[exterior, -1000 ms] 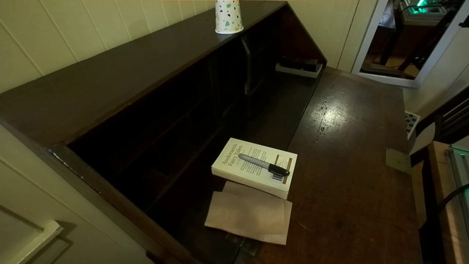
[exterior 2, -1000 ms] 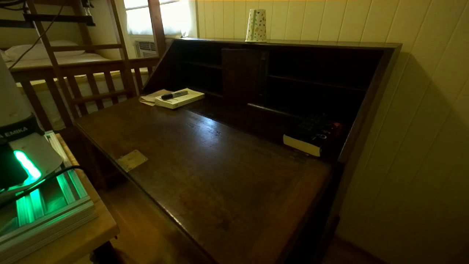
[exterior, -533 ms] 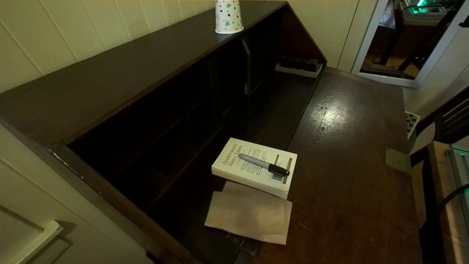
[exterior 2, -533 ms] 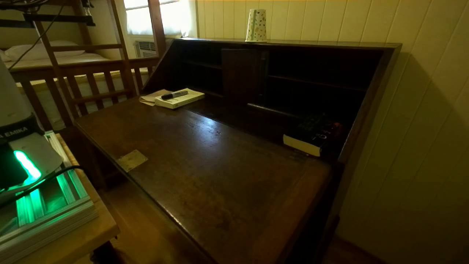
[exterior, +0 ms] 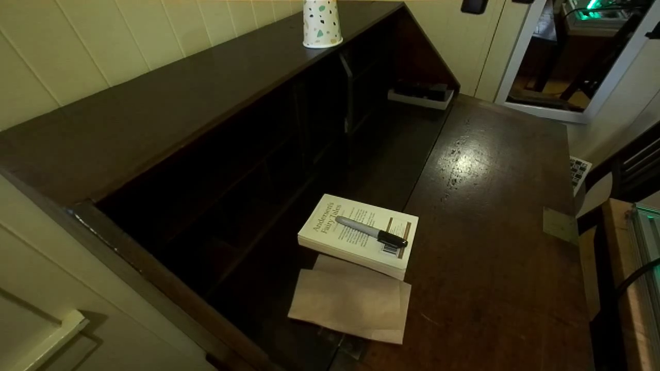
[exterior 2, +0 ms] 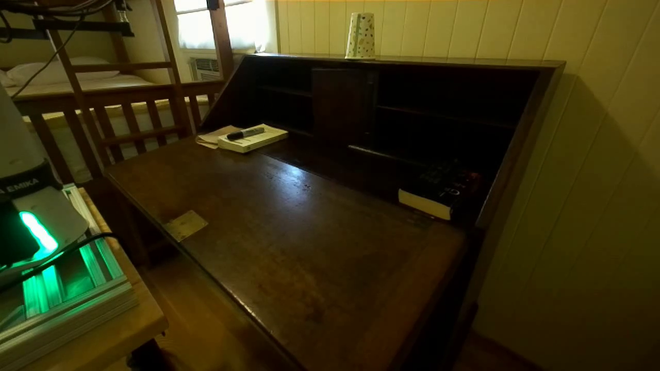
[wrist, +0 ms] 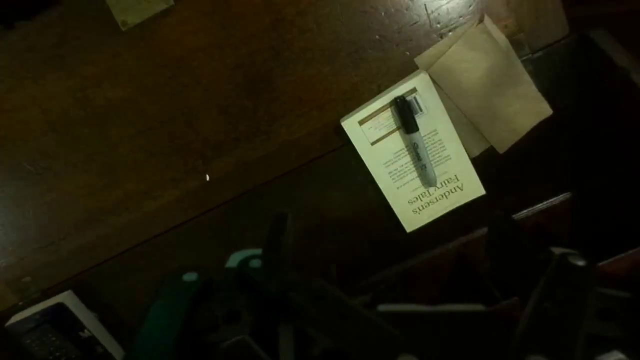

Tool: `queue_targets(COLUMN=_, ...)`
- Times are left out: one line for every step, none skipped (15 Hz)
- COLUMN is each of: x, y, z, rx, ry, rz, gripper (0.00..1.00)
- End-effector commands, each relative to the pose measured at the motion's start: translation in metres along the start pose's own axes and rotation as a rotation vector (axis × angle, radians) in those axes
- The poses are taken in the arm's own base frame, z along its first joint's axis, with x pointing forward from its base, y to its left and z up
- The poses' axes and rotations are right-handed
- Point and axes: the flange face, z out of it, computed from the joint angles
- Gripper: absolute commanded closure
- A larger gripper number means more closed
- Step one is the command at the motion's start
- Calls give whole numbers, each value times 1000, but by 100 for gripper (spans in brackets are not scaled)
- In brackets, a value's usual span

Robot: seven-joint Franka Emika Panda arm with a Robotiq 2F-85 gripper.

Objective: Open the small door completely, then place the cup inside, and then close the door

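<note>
The cup (exterior: 322, 26), white with coloured specks, stands upside down on top of the desk (exterior: 154, 98); it shows in both exterior views (exterior 2: 360, 36). The small door (exterior 2: 339, 105) is a dark brown panel in the middle of the desk's inner compartments. Its paler edge shows in an exterior view (exterior: 348, 95); it is too dark to tell how far it stands ajar. My gripper (wrist: 390, 240) is open and empty, its dark fingers wide apart in the wrist view. Its tips (exterior: 499, 3) hang at the top edge of an exterior view, apart from cup and door.
A white book (exterior: 361, 232) with a marker (exterior: 371, 232) on it lies on the desk beside brown paper (exterior: 350, 304). A thick dark book (exterior 2: 438, 193) lies at the desk's other end. The lowered desk lid (exterior 2: 289, 242) spreads in front. A wooden bunk bed (exterior 2: 139, 85) stands behind.
My gripper's dark fingertips have come into view at the top edge of both exterior views. The cables at the upper left have shifted. Cup, door and books have not moved.
</note>
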Motion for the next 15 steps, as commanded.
queue_targets(x=16, y=-2, z=10, rx=35, ry=14, rz=38, gripper=0)
queue_targets(x=18, y=-2, z=13, rx=14, ry=5, rz=63, gripper=0)
queue_targets(x=12, y=-1, z=10, rx=10, ry=9, rz=22, gripper=0)
queue_targets(x=14, y=-1, z=13, rx=8, ry=2, rz=32, gripper=0)
queue_targets(x=15, y=-2, z=15, rx=6, ry=-2, rz=36, gripper=0)
queue_targets(x=15, y=-2, z=16, rx=6, ry=-4, rz=39, gripper=0)
queue_targets(x=15, y=-2, z=16, rx=5, ry=-4, rz=40, gripper=0)
queue_targets(x=15, y=-2, z=16, rx=6, ry=-4, rz=41, gripper=0)
queue_targets(x=15, y=-2, z=16, rx=6, ry=-3, rz=41, gripper=0)
queue_targets(x=15, y=-2, z=16, rx=6, ry=-3, rz=41, gripper=0)
queue_targets(x=8, y=-4, z=10, rx=3, ry=30, rz=12, gripper=0)
queue_targets(x=8, y=-5, z=7, rx=-13, ry=87, rz=4, gripper=0)
queue_targets(x=11, y=-6, z=5, rx=-14, ry=135, rz=-6, gripper=0)
queue_targets(x=16, y=-6, z=4, rx=25, ry=146, rz=-13, gripper=0)
queue_targets(x=20, y=-7, z=2, rx=38, ry=194, rz=-13, gripper=0)
